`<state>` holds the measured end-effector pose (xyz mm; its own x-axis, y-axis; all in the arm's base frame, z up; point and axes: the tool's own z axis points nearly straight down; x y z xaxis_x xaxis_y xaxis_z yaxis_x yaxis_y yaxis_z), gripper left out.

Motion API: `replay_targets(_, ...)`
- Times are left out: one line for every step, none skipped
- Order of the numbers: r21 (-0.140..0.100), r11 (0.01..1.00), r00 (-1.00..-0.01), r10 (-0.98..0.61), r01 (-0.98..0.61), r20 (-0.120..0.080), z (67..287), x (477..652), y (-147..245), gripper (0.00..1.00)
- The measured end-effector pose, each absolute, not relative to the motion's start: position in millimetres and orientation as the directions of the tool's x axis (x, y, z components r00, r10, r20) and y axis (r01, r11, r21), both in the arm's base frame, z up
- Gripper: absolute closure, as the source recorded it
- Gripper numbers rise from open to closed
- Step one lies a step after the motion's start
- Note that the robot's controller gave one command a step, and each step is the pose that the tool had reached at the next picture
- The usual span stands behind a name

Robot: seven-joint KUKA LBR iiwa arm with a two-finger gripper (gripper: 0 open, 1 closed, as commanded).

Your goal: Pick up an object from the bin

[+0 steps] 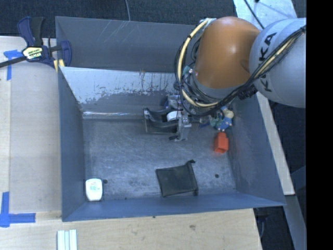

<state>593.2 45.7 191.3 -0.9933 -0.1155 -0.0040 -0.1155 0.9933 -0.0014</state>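
My gripper (pixel 180 125) hangs below the arm's wrist near the middle of the bin's back wall. Just to its left, touching or almost touching it, lies a black curved piece (pixel 155 122) on the bin floor against the back wall; whether the gripper holds it I cannot tell. A small orange-red block (pixel 221 142) lies to the right of the gripper. A little blue and green thing (pixel 225 120) sits just above that block, partly under the arm.
A flat black square pad (pixel 177 181) lies at the front middle of the bin floor. A small white rounded case (pixel 93 189) rests in the front left corner. The arm's orange cover and cables hang over the back right of the bin.
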Motion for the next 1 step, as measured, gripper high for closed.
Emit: replay_targets(-0.001, 0.995, -0.995, -0.104, -0.104, -0.004, 268.5, 580.0, 43.9, 1.00)
